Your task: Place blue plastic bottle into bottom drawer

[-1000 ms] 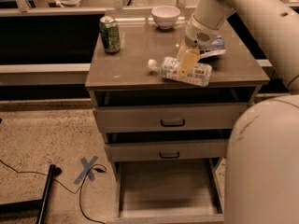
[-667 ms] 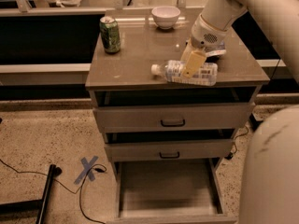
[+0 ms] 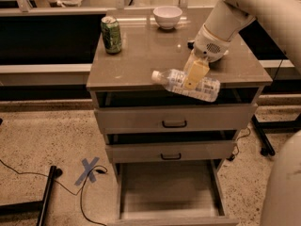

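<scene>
The blue plastic bottle (image 3: 188, 84) is clear with a white cap at its left end and a pale printed label. It is held lying sideways, just in front of the cabinet top's front edge. My gripper (image 3: 194, 77) is shut on the bottle's middle, with one tan finger across its front. The white arm reaches in from the upper right. The bottom drawer (image 3: 136, 192) is pulled open below, a wide grey tray with a plain floor and nothing in it. The bottle hangs well above it, at the level of the top drawer's upper edge.
A green soda can (image 3: 111, 34) stands at the cabinet top's left. A white bowl (image 3: 167, 17) sits at the back. Two shut drawers with black handles (image 3: 174, 124) are above the open one. Cables and a blue tape cross (image 3: 89, 169) lie on the floor at left.
The gripper has carried the bottle forward off the cabinet top and slightly down, past the front edge. The view has not shifted, so the cabinet sits in the same place.
</scene>
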